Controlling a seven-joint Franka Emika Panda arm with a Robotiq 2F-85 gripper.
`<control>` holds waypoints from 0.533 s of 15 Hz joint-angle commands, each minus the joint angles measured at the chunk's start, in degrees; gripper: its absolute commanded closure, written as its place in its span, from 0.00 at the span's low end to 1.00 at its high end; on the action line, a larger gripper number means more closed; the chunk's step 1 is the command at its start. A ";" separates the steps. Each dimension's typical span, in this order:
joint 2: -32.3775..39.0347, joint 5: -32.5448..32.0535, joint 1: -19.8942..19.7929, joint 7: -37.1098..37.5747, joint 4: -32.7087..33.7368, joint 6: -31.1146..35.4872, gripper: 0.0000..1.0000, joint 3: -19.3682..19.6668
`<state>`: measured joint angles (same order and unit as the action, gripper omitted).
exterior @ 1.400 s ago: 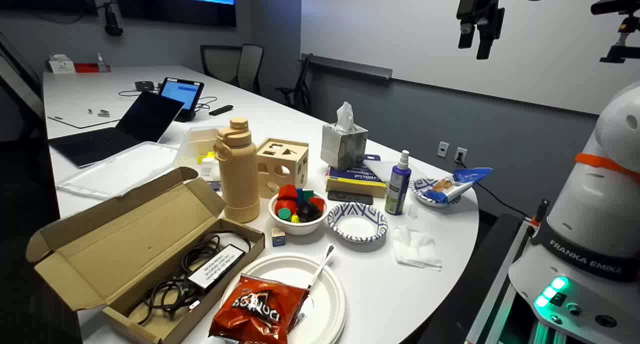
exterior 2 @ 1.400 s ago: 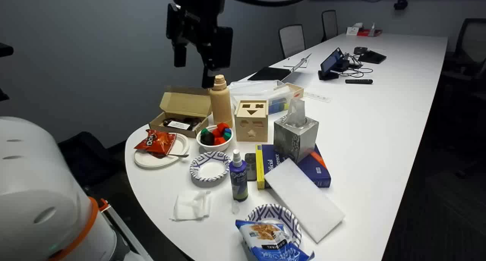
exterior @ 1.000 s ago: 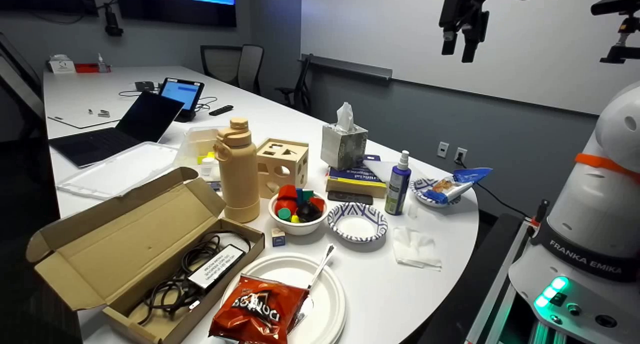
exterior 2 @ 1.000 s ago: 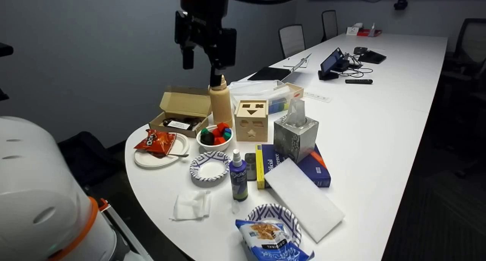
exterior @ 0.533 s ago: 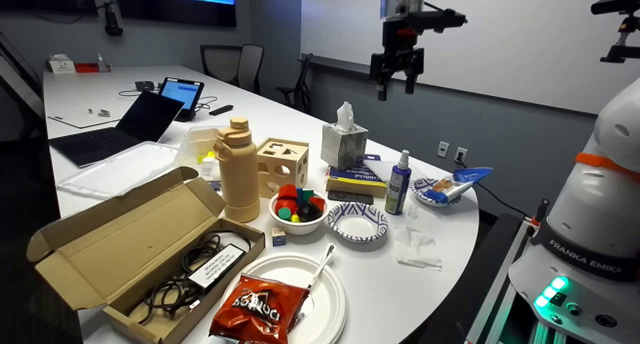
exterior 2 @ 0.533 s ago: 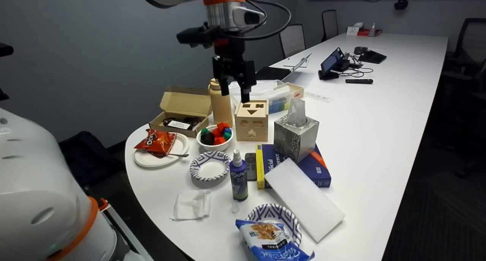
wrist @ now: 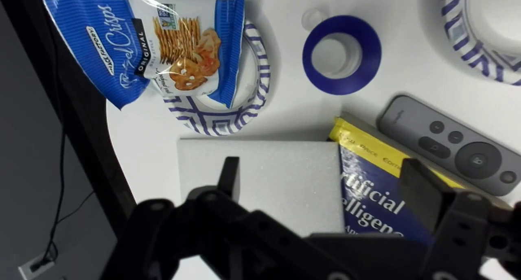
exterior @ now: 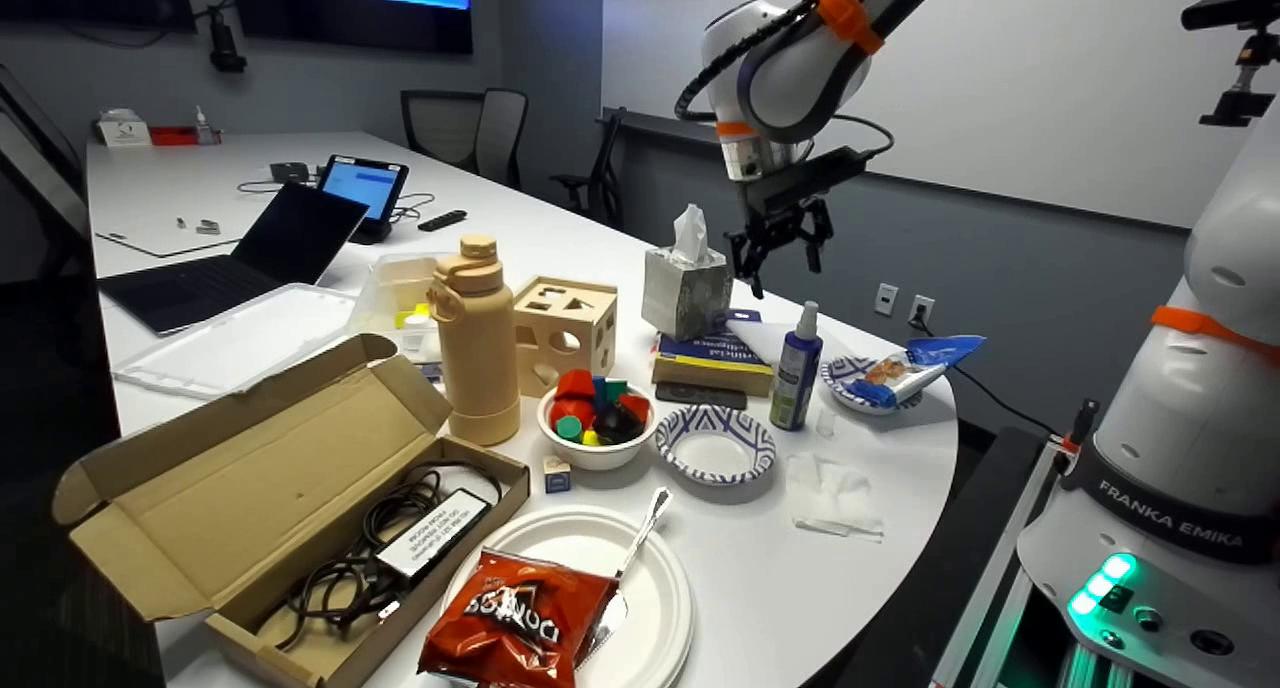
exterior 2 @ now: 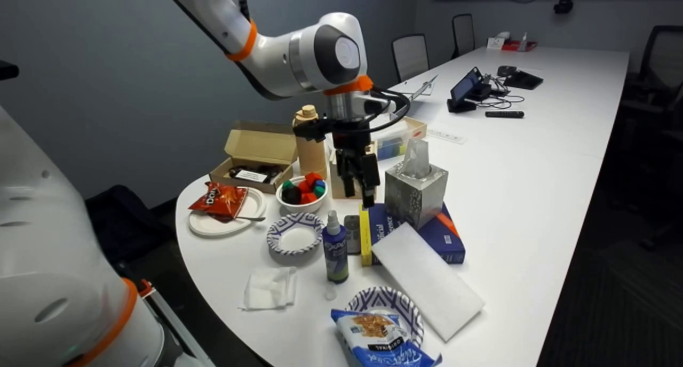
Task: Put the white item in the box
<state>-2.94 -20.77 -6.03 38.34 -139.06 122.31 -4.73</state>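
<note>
White and flat, a plain rectangular slab (exterior 2: 427, 281) is lying at the near right in an exterior view, its far end seemingly resting on a thick blue-and-yellow textbook (exterior 2: 448, 244). The black two-fingered gripper (wrist: 321, 178) is hanging above, its fingers standing wide apart and holding nothing. In the wrist view, the finger at left is overlapping the slab and the one at right the textbook; the spread appears to be running along the slab's length, not across it. Going down at this angle could be pressing one fingertip onto the white face and the other onto the textbook, so that closing would be shoving the slab, not gripping it. The silver patterned tissue box (exterior 2: 413, 196) is standing just beside the slab's far end, the purple plastic spray bottle (exterior 2: 336, 257) to the left; a wrong swing could be toppling either. The brown cardboard box (exterior 2: 261, 145) at the far left is holding a white-labelled black power adapter (exterior: 435, 533), while the textbook could be keeping the slab from lying flat.
</note>
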 commanded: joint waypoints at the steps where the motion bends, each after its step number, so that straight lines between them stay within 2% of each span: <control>1: 6.17 -1.90 1.78 4.36 3.66 0.11 0.00 2.16; 8: 16.03 -1.42 4.34 4.43 9.83 1.28 0.00 5.92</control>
<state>8.46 -21.31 -3.35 41.97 -133.21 123.19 -1.03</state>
